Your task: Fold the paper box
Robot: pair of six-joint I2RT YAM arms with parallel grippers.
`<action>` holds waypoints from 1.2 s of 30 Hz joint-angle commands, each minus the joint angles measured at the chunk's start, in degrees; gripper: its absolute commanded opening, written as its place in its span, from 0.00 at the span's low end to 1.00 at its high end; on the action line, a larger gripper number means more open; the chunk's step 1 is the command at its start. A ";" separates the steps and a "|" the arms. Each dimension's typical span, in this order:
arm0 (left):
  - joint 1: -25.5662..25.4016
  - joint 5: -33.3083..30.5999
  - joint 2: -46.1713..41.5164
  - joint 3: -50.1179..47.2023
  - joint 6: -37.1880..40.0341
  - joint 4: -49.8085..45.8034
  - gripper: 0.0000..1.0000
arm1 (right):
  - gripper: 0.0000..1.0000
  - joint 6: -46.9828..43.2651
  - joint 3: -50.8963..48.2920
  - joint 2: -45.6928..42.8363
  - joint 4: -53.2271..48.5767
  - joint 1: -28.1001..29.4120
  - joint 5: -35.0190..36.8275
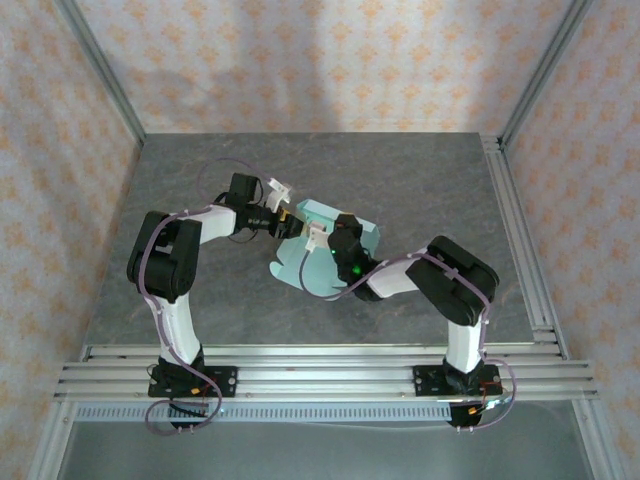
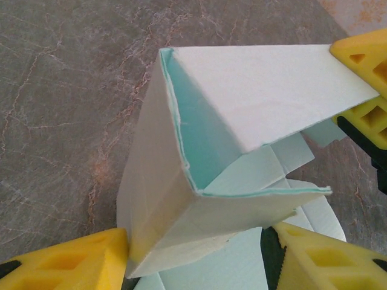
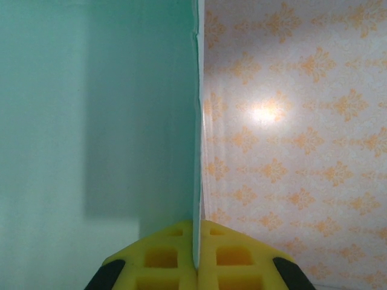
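Note:
The paper box (image 1: 322, 252) is pale mint card, half folded, in the middle of the table between my two arms. In the left wrist view the paper box (image 2: 199, 151) shows a raised corner with two walls and a teal inside. My left gripper (image 2: 202, 241) straddles that corner, jaws wide apart. Its left finger (image 2: 66, 263) touches the box's lower corner, and its right finger (image 2: 320, 257) stands just off the wall. My right gripper (image 3: 197, 232) is shut on the edge of an upright panel (image 3: 97, 121). From above, the left gripper (image 1: 290, 222) and right gripper (image 1: 335, 225) meet at the box.
The grey stone-patterned table (image 1: 420, 180) has free room all round the box. Metal frame posts and patterned walls close it in at the back and sides. An aluminium rail (image 1: 320, 370) carrying both arm bases runs along the near edge.

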 commanded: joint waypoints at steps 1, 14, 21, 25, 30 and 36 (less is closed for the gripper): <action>-0.46 0.88 0.39 1.37 1.84 -2.32 0.60 | 0.00 -0.44 -1.41 -1.91 -0.26 -0.43 0.58; -2.45 3.49 0.78 6.09 9.68 -14.03 0.69 | 0.00 -0.38 -2.30 -2.92 -0.82 -0.81 2.23; -1.81 0.45 -0.87 3.16 5.11 -8.04 0.81 | 0.00 0.17 -2.83 -3.09 -0.73 -0.84 2.55; -0.90 0.51 -5.11 1.38 2.72 -5.21 0.91 | 0.00 0.37 -3.14 -3.40 -0.95 -0.88 2.79; 0.38 0.84 -9.14 -1.76 0.27 -0.44 0.93 | 0.00 0.57 -4.26 -4.07 -0.70 -1.00 2.64; 0.42 -1.52 -11.28 -0.99 1.58 -2.53 0.91 | 0.06 -0.61 -7.70 -5.96 2.56 -1.66 1.42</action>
